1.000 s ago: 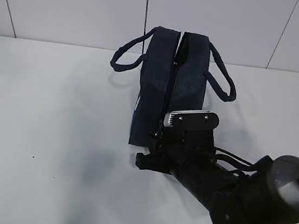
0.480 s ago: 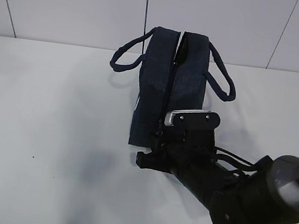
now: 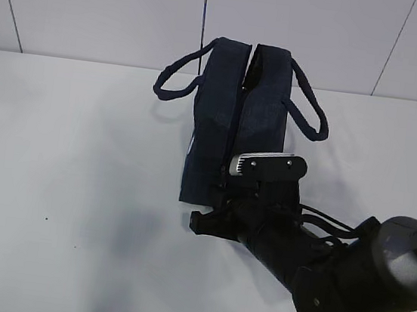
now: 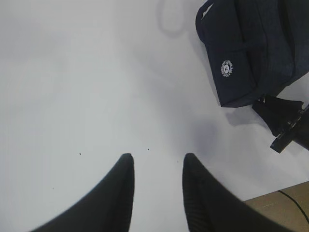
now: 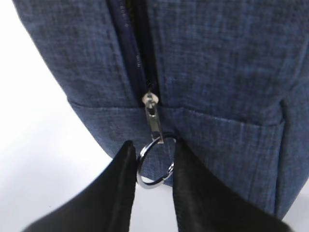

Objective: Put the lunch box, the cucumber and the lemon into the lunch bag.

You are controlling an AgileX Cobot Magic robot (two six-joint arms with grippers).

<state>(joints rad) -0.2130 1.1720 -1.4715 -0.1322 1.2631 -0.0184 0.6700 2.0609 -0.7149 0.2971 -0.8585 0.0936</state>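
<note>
The right gripper (image 5: 152, 166) is closing on the lunch bag's (image 3: 235, 121) near-end zipper ring (image 5: 154, 166) to work the zipper, while the left gripper (image 4: 155, 169) idles, jaws spread.

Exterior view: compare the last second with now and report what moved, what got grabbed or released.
Nothing visibly changed. The right gripper stays at the near end of the lunch bag, its fingers on either side of the zipper ring, and the bag has not shifted.

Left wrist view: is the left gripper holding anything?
No. The left gripper hangs open over the bare table, apart from the lunch bag.
</note>
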